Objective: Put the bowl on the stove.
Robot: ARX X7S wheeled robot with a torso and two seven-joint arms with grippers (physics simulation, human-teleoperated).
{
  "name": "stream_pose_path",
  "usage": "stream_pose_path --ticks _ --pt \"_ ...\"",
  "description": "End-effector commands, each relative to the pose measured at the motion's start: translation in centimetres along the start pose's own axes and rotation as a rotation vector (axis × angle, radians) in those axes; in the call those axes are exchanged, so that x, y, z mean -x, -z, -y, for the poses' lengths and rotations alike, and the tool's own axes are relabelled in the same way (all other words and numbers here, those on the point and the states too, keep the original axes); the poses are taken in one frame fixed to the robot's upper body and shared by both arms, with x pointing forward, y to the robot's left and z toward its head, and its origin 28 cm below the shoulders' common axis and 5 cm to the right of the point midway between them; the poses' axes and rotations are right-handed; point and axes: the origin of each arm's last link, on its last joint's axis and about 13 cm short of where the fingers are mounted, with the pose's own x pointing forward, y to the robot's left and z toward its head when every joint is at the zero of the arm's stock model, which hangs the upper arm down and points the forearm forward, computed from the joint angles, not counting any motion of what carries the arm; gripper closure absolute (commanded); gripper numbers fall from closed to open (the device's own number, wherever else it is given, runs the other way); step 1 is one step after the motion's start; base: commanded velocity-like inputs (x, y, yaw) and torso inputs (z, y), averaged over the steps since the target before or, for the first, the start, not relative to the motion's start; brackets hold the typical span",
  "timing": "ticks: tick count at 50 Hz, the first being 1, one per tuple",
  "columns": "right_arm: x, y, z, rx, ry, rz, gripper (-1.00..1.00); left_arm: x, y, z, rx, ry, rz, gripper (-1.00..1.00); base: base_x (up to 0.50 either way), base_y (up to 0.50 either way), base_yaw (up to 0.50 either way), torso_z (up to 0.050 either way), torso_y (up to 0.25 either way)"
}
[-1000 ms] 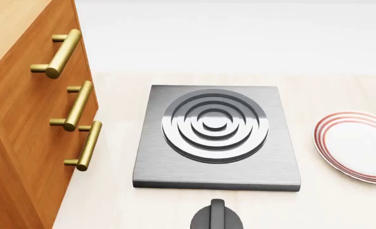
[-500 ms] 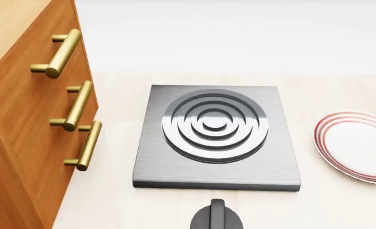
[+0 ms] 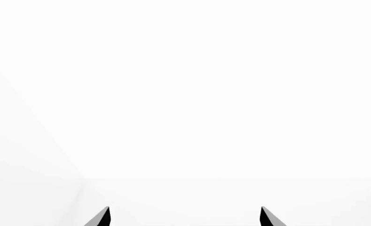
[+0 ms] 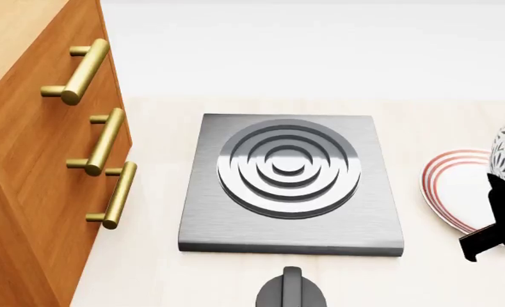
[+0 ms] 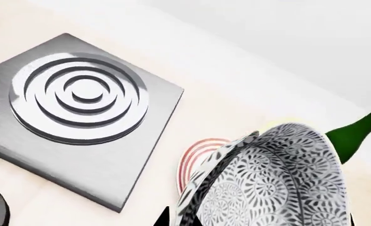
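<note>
The bowl (image 5: pixel 270 181), tilted & clamped in the right gripper (image 4: pixel 497 220), hangs over the red-ringed plate (image 4: pixel 457 192) at the head view's right edge, well apart from the stove (image 4: pixel 290 182), whose burner is bare; carry-over & set-down left. Left gripper (image 3: pixel 185 217) spread apart, holding nothing, facing blank white

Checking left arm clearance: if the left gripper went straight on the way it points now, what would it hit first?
Nothing visible. Past the left gripper fingertips, its wrist view shows only blank white background, so the way looks free, though depth there can't be judged.
</note>
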Motion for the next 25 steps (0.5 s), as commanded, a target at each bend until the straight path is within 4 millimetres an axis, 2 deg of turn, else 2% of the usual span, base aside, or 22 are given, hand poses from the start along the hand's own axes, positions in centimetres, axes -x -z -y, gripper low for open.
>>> stream_pose_path --ticks 1,20,25 --pt "-1.3 -2.6 -1.0 0.066 -0.067 0.080 1.00 -0.1 -0.1 -0.1 -0.005 0.004 0.027 -1.00 0.00 0.00 0.00 0.000 0.000" --pt "-4.1 -4.2 -2.9 0.114 -0.159 0.106 1.00 -0.2 -0.1 -0.2 -0.007 0.004 0.023 -1.00 0.00 0.00 0.00 0.000 0.000" --pt "-4.9 -5.3 -3.4 0.125 -0.173 0.134 1.00 -0.2 -0.1 -0.1 -0.006 0.005 0.022 -1.00 0.00 0.00 0.00 0.000 0.000"
